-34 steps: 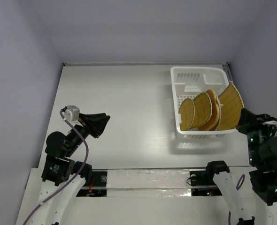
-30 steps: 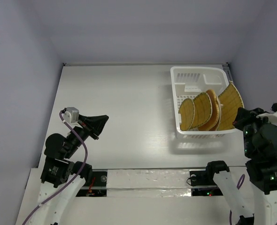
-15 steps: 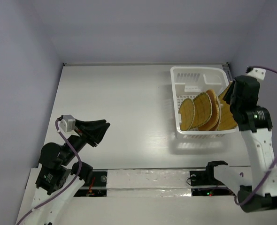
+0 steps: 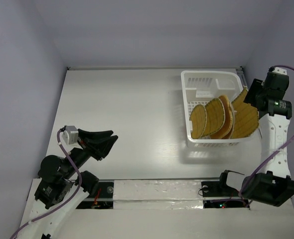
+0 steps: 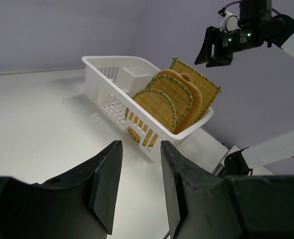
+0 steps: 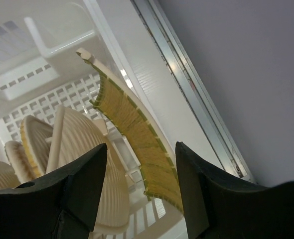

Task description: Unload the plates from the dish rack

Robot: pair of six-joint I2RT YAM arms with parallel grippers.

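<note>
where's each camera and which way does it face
Top external: above and behind, looking down on the white table; left arm and right arm show.
Left wrist: on the left arm, facing the white slotted plastic dish rack and woven bamboo plates; left tool open.
Right wrist: over the rack's right side, looking down at the square plate; right tool open.
Shared: all see rack and plates.
</note>
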